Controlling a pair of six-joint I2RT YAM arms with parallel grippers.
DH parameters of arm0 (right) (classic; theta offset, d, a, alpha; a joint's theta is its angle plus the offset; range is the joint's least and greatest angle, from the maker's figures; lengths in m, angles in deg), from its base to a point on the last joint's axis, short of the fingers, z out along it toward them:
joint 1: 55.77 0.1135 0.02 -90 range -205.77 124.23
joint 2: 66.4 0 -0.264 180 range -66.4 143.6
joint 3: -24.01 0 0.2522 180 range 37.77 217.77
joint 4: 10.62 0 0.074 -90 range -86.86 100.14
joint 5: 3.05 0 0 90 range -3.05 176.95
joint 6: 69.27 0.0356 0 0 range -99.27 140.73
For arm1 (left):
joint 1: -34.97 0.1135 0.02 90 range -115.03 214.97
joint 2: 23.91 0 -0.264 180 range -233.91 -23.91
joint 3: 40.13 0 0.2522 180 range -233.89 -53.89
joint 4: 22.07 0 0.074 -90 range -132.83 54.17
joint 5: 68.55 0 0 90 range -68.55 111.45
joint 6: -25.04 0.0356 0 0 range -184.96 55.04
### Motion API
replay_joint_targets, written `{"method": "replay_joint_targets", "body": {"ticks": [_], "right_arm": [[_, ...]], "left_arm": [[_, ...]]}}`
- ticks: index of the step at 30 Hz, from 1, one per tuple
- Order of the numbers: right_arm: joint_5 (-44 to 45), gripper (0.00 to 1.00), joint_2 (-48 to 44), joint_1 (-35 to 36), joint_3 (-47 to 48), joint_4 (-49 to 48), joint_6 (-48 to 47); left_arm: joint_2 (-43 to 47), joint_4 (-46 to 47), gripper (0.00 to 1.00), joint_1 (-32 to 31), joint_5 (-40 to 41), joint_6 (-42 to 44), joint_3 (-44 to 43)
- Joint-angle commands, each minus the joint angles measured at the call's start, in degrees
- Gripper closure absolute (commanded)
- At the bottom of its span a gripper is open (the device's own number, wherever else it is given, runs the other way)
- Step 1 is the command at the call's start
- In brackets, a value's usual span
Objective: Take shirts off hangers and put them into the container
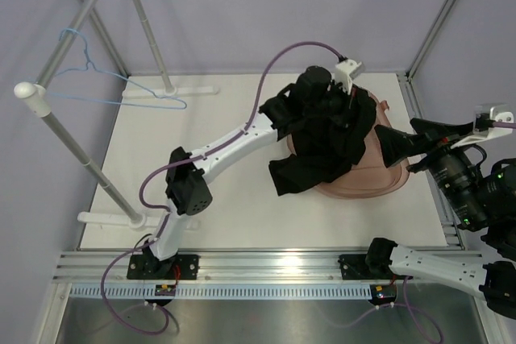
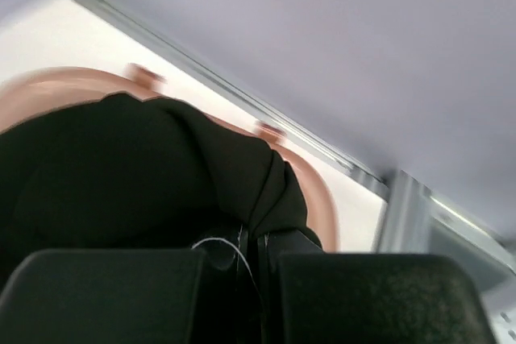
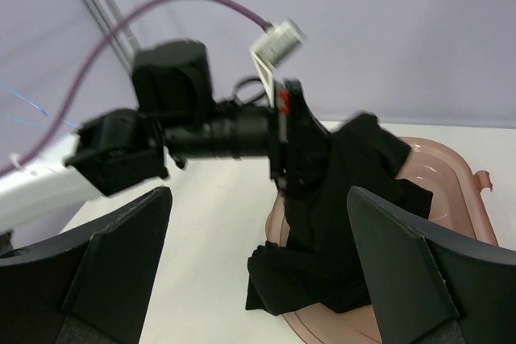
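Note:
The black shirt (image 1: 322, 147) hangs bunched from my left gripper (image 1: 340, 104), which is shut on a fold of it above the pink container (image 1: 379, 187). The shirt's lower part spills over the container's left rim onto the table. In the left wrist view the fingers (image 2: 322, 296) pinch the shirt (image 2: 161, 175), with the container's rim (image 2: 324, 199) behind it. My right gripper (image 1: 389, 147) stands open at the container's right side, holding nothing. Its view shows the shirt (image 3: 339, 199), the container (image 3: 455, 171) and the left gripper (image 3: 286, 138). The light-blue hanger (image 1: 105, 78) hangs bare on the rack at far left.
The grey rack pole (image 1: 81, 159) slopes across the left side, and its white feet (image 1: 109, 217) rest on the table. A second upright (image 1: 149, 30) stands at the back left. A metal frame rail (image 1: 258, 267) runs along the near edge.

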Motion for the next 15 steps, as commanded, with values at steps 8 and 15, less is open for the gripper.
{"method": "replay_joint_targets", "body": {"ticks": [8, 15], "right_arm": [[6.7, 0.01, -3.2, 0.0, 3.9, -1.9, 0.3], [4.9, 0.01, -4.0, -0.1, 3.7, -1.4, 0.8]], "left_arm": [[-4.9, -2.5, 1.00, -0.1, -4.4, -11.4, 4.4], [-3.4, -10.7, 0.34, -0.2, 5.4, -5.7, 8.1]]}}
